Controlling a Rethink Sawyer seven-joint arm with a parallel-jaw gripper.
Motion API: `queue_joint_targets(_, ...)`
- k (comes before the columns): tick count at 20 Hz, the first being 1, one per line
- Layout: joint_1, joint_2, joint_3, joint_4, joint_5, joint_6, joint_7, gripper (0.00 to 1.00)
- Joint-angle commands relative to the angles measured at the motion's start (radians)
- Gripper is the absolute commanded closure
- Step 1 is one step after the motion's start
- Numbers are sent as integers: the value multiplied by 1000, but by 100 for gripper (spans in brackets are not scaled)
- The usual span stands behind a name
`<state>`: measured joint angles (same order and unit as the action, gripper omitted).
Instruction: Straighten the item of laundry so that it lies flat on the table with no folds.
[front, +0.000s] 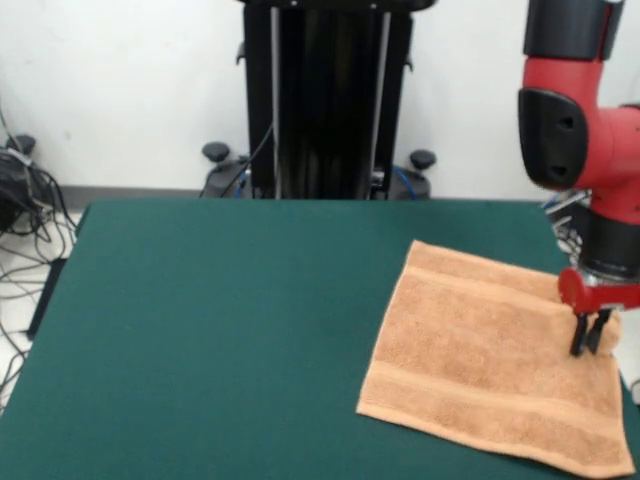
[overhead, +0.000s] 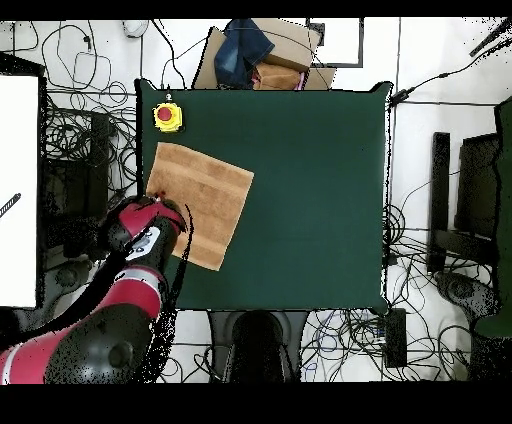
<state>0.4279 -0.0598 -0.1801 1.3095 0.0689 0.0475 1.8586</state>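
A light orange towel (front: 490, 365) lies on a dark green table (front: 230, 330). Seen from the front, it sits toward the right side of the table, turned at a slight angle so one corner points to the far side. It looks mostly spread out, with a woven band running near its far edge and another near its close edge. Its right edge, under the robot, seems slightly bunched.

A red and black robot arm (front: 585, 130) comes down from the upper right. Its gripper (front: 590, 335) stands upright at the towel's right edge, with two dark fingers (front: 579, 335) close together and their tips down on the cloth. They appear to be pinching a small raised bit of towel, though the grip itself is hard to make out.

From overhead, a yellow box with a red button (overhead: 167, 116) sits on a table corner, just beside one corner of the towel. Tangled cables (overhead: 85, 140) cover the floor around the table.
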Motion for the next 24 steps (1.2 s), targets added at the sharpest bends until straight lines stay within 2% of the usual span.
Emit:
queue_joint_targets(1, 42, 81, -27, 182, 93, -102, 331, 100)
queue_joint_targets(8, 48, 109, -23, 201, 151, -188, 303, 100)
queue_joint_targets(11, 76, 119, -42, 214, 209, -227, 295, 100)
queue_joint_targets(12, 78, 120, -41, 221, 226, -244, 282, 0)
queue_joint_targets(24, 67, 118, -22, 250, 274, -311, 266, 0)
